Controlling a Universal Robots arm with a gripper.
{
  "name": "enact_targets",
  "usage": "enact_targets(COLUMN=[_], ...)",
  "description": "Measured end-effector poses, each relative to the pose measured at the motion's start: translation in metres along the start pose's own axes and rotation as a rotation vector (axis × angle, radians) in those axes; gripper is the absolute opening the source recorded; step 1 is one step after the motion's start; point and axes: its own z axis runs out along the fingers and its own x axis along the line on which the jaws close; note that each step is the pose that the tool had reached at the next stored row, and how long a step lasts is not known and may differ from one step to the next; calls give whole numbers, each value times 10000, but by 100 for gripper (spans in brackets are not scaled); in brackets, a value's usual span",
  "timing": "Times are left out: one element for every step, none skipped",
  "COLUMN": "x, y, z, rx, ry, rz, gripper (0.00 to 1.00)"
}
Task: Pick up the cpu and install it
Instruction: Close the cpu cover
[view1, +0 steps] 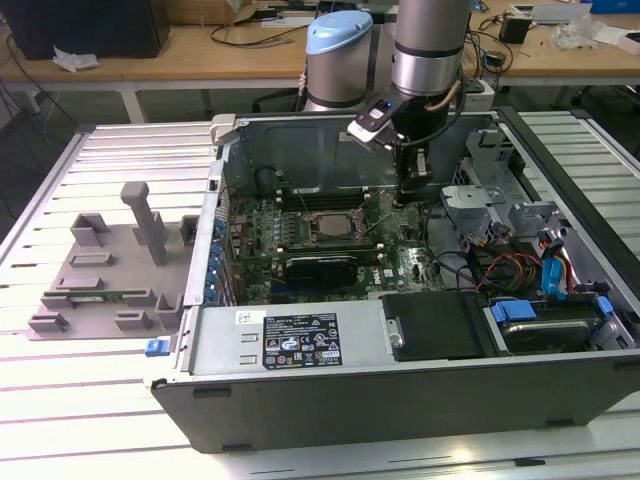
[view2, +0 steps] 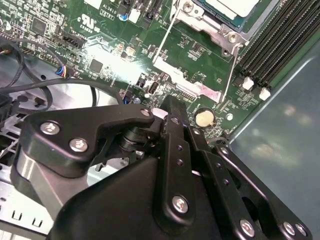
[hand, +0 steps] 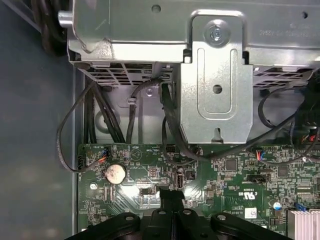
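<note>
An open computer case (view1: 300, 390) is seen on a slatted metal surface (view1: 80, 420) in the exterior view, and the arm (view1: 430, 50) is pointed down into it from above. The gripper (view1: 405, 195) is held low over the green board (view1: 400, 262), just to the exterior view's right of the middle of the case. In both wrist views the jaws are seen closed tight against each other. The gripper (view2: 171, 104) is shown just beside a round battery (view2: 203, 117) in the second wrist view, and the same battery is seen near the gripper (hand: 171, 194) in the first wrist view. Whether the board is touched by the tip cannot be told. The cpu (view2: 232, 5) is found in the second wrist view, lying flat inside the metal frame of the socket (view2: 212, 30), with its pale shiny top turned up and a thin green edge around it. It is kept apart from the jaws, and a shiny metal flap (view2: 187, 82) is seen between them. Long black memory slots (view2: 280, 35) are lined up beside the socket. In the first wrist view a metal bracket (hand: 215, 90) and black cables (hand: 65, 130) are seen past the edge of the board. On the exterior view's left, a grey tray (view1: 100, 270) is set on the surface beside the case.
</note>
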Motion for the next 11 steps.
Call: enact_targets(x=[1,2,1,2,2,2,2,2,2,2,2], y=[-6,-13,-19,-19,-20,-21,-27,-46,-77,-96,-112], z=[4,7,9,9,10,9,9,9,8,8,7], rx=[1,1,1,1,0,0,1,0,1,0,0], ry=[1,2,1,1,2,2,1,2,2,2,1], rz=[1,-1,-1,-3,-2,-1,2,0,0,1,0], gripper=[11,11,11,11,11,11,11,11,11,11,11])
